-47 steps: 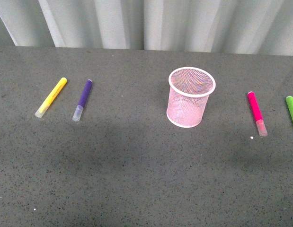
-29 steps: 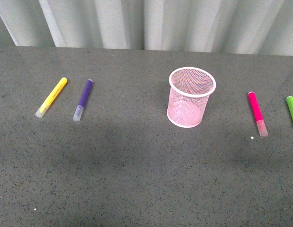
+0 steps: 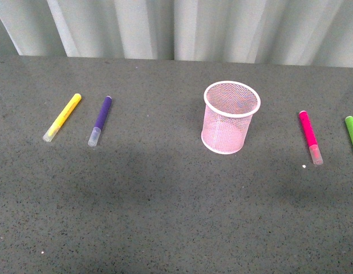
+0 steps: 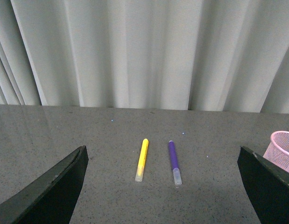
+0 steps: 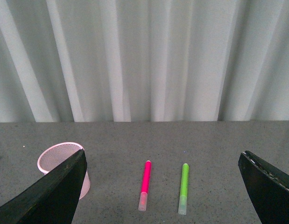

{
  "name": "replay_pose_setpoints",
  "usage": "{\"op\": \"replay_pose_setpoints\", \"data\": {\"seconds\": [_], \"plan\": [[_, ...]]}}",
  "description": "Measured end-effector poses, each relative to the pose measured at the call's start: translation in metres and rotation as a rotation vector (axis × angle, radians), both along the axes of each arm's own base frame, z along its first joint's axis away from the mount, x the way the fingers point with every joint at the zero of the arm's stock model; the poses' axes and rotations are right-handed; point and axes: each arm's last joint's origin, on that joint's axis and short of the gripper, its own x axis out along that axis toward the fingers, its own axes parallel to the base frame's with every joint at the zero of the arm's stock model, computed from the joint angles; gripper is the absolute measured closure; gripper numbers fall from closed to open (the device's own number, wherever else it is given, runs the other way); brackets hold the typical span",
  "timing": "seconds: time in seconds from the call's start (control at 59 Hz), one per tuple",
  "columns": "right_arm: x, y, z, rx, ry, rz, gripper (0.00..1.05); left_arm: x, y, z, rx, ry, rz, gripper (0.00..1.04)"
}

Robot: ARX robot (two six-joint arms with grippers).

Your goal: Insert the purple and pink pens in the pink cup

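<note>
**Grey desk, four pens lying flat, both claws wide apart**

Grey speckled stone makes up the desk, and a pale pleated curtain hangs behind its far edge. The cup stands upright a little right of the middle, its mouth open upward.

The purple pen lies flat on the left, well apart from the cup, with its clear cap at the end nearer the robot. The yellow pen lies just beside it on the outer side, roughly parallel and not touching it.

The pink pen lies flat on the right, also well apart from the cup, cap end nearer the robot. The green pen lies further right, cut off by the edge of the front view.

The left claw hangs above the desk with its dark fingers spread far apart, holding nothing. The yellow and purple pens show between them, further off. The right claw is likewise spread wide and holds nothing. The pink and green pens show between its fingers, and the cup is partly hidden behind one of them.
</note>
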Motion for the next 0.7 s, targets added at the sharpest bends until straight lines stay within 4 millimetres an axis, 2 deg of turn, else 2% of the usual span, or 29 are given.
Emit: {"op": "replay_pose_setpoints", "data": {"seconds": [0.695], "plan": [[0.0000,0.0000,0.0000,0.000,0.000,0.000,0.07,0.0000,0.0000,0.0000,0.000,0.000,0.000,0.07]]}}
